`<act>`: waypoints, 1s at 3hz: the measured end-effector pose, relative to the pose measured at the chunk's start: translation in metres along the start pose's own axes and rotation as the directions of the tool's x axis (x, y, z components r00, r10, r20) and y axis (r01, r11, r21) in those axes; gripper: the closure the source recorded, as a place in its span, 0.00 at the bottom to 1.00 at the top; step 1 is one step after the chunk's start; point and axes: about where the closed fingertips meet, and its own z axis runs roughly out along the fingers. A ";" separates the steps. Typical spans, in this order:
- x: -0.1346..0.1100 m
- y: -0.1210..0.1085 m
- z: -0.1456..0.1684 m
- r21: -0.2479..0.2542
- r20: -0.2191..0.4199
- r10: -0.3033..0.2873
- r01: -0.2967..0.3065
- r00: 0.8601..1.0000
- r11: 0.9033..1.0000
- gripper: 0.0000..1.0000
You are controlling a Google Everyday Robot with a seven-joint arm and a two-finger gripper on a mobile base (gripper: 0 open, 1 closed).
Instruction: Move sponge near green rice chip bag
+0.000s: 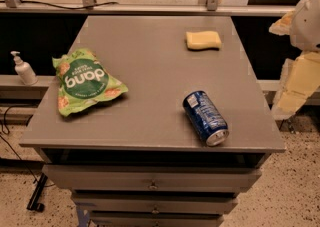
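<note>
The pale yellow sponge (203,39) lies flat at the far right of the grey tabletop (150,76). The green rice chip bag (84,82), with white "dang" lettering, lies at the left side of the table. My gripper (278,67) hangs off the right edge of the table, beyond the sponge and to its right. Its pale yellow fingers (297,83) stand apart with nothing between them. It touches neither the sponge nor the bag.
A blue soda can (205,117) lies on its side near the table's front right edge. A white pump bottle (23,69) stands on a lower ledge to the left. Drawers (152,183) sit under the tabletop.
</note>
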 end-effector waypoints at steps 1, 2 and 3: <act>-0.015 -0.013 0.018 -0.004 0.081 -0.011 0.012 0.997 1.000 0.00; -0.039 -0.045 0.061 0.004 0.182 -0.005 0.004 0.983 1.000 0.00; -0.060 -0.088 0.096 0.043 0.266 0.018 -0.031 0.964 0.999 0.00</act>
